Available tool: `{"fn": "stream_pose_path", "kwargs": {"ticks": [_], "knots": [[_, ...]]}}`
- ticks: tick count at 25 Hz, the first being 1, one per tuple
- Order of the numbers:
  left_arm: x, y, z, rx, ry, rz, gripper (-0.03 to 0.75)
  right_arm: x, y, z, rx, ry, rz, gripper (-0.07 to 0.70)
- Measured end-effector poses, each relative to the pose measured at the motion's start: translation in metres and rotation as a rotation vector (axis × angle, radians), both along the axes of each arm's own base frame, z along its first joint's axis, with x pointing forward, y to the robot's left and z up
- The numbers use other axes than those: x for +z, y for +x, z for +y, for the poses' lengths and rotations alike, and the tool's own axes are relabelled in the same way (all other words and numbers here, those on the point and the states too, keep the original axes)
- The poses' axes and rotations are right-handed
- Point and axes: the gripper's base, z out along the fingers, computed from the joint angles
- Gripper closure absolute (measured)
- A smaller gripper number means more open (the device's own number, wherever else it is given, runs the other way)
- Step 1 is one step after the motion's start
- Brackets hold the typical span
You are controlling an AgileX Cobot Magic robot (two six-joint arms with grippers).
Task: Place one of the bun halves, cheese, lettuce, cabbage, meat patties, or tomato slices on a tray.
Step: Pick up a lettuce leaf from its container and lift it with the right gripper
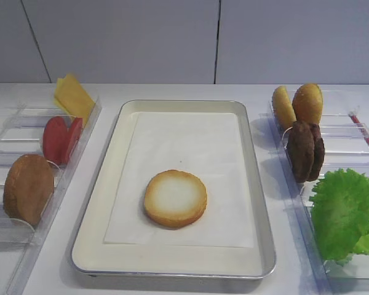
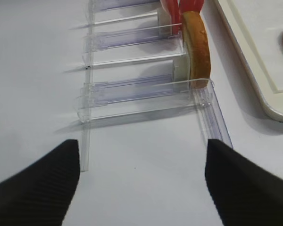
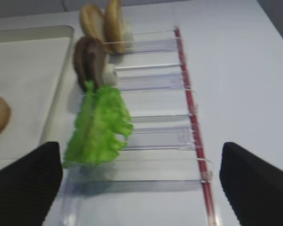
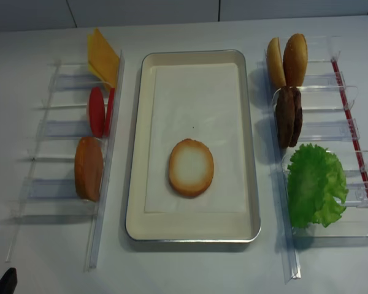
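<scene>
Resting face-up on the tray [image 1: 258, 203] liner, one flat bun half [image 1: 175, 198] looks already placed (cheese, tomato, patties, lettuce remain binned). The right gripper [image 3: 141, 181] hangs wide and empty near the lettuce [image 3: 100, 127]; the left gripper [image 2: 141, 181] seems spread too, holding nothing.

Only small parts of the robot's body are seen. The right gripper [image 3: 141, 183] shows two black fingers [image 3: 23, 188] – matte, broad, with rounded edges and a fine ribbed texture on the surface. The left gripper [image 2: 141, 183] has the same look: two dark fingers [image 2: 35, 188] with thin diagonal lines, like woven carbon – no screws, cables or markings can be told.
</scene>
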Motion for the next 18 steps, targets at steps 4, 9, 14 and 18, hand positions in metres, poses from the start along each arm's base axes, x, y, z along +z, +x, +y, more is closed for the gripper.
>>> {"fn": "stream_pose_path", "kwargs": {"ticks": [4,9,14,18], "knots": [[0.0,0.0,0.0,0.0,0.0,0.0,0.185,0.017,0.015,0.01,0.094,0.078,0.052,-0.046],[0.0,0.0,0.0,0.0,0.0,0.0,0.185,0.028,0.047,0.015,0.125,0.167,0.176,0.007],[0.0,0.0,0.0,0.0,0.0,0.0,0.185,0.021,0.089,0.017,0.15,0.212,0.373,0.049],[0.0,0.0,0.0,0.0,0.0,0.0,0.185,0.01,0.117,0.02,0.215,0.223,0.488,0.08]]}}
